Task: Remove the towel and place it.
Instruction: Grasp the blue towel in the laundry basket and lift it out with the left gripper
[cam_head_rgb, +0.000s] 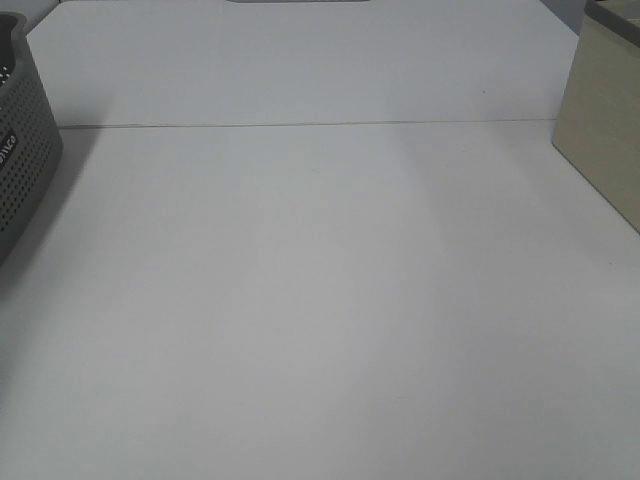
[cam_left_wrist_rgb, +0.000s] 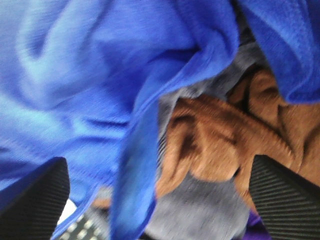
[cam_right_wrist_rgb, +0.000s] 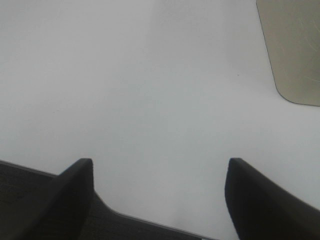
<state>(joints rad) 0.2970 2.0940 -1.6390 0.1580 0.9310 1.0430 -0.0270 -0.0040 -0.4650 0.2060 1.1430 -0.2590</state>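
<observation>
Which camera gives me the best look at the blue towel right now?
Left wrist: the towel fills most of the frame, bunched against a brown cloth. Exterior high and right wrist show none of it.

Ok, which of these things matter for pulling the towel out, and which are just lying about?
For the job: blue towel; open left gripper poised over it.
Lying about: brown cloth; grey cloth; perforated basket; beige box; white table.
</observation>
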